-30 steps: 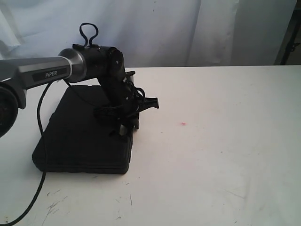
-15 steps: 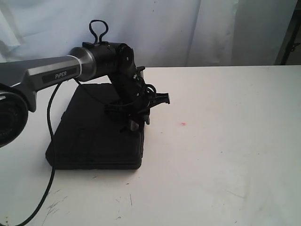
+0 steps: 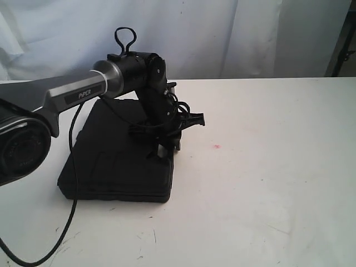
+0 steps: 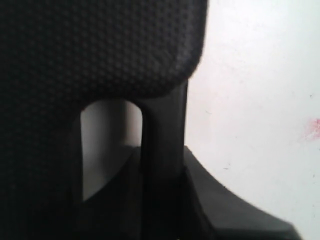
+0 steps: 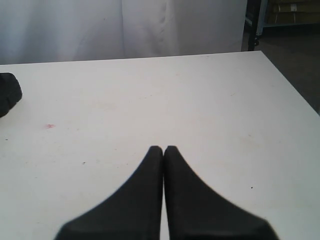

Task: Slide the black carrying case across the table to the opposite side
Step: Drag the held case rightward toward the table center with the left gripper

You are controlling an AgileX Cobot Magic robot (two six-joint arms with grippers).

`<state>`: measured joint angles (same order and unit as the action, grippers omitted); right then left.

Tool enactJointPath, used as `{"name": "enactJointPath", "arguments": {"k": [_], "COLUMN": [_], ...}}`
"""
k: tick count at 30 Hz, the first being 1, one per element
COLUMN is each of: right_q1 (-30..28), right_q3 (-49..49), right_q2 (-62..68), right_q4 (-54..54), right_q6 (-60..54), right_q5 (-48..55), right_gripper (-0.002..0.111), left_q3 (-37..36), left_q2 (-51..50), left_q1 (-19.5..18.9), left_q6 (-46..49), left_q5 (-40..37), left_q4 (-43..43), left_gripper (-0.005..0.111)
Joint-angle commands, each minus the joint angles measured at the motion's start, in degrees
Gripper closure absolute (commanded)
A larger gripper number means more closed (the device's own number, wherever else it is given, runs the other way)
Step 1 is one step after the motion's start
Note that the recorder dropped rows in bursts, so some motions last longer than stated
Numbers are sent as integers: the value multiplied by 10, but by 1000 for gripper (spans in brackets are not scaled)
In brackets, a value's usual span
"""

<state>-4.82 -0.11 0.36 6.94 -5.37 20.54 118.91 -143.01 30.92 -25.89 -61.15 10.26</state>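
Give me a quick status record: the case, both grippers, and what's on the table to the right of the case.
case: flat on the table, left part of exterior view
left gripper: down at the case's right edge; open or shut unclear
right gripper: shut, holding nothing, above the table, outside exterior view
red speck: on the table right of the case, apart from it
progress: case not yet on the right side

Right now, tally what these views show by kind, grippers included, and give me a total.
Black case: 1
White table: 1
Red speck: 1
Grippers: 2, the left gripper and the right gripper
Total: 5
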Motion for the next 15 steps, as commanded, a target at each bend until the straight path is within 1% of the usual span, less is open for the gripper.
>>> {"name": "enactJointPath", "arguments": {"k": [1,5,15], "right_q1": [-5,-5,-5], "right_q3": [1,1,1], "right_q2": [-4,-4,-4], "right_q4": [1,1,1], "right_q6": [-2,-2,-2], "right_q5": [-8,-8,-8], "right_gripper": [108,108,108], "left_q3": [23,34,34], "left_q2": [3,3,-10], "left_q1": [18,24,30], "left_q6": [-8,-20,-25], "left_q5": [9,5,-25], "left_q4": [-8,-34,-36], "left_gripper": [107,107,107]}}
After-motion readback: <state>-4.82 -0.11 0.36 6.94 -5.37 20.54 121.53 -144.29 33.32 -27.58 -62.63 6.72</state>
